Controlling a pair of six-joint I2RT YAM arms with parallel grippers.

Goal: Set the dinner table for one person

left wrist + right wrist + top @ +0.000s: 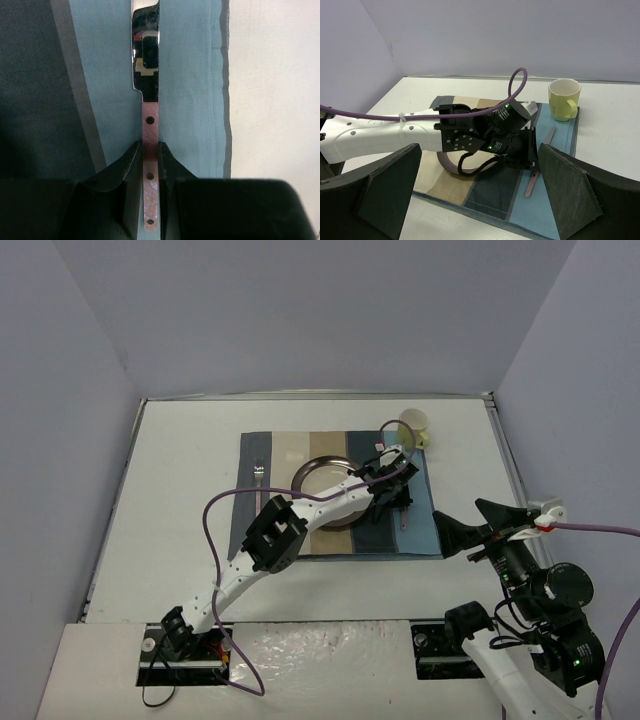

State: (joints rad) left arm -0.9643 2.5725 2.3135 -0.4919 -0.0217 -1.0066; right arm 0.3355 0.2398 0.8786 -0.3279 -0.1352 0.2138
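The white dinner table (180, 490) carries a striped blue-and-beige placemat (330, 540). On the mat lie a metal plate (322, 472), a fork (259, 475) to its left and a knife (150, 90) on the light-blue stripe to its right. My left gripper (150, 165) is low over the mat, its fingers (131, 165) pressed against both sides of the knife's pink handle; the knife lies flat. In the right wrist view the knife (549, 136) pokes out past the left wrist. My right gripper (470, 530) is open and empty, off the mat's right front corner.
A yellow mug (414, 424) stands at the mat's far right corner, also seen in the right wrist view (563, 99). The left arm (300, 520) stretches over the plate. Lavender-grey walls enclose the table on three sides.
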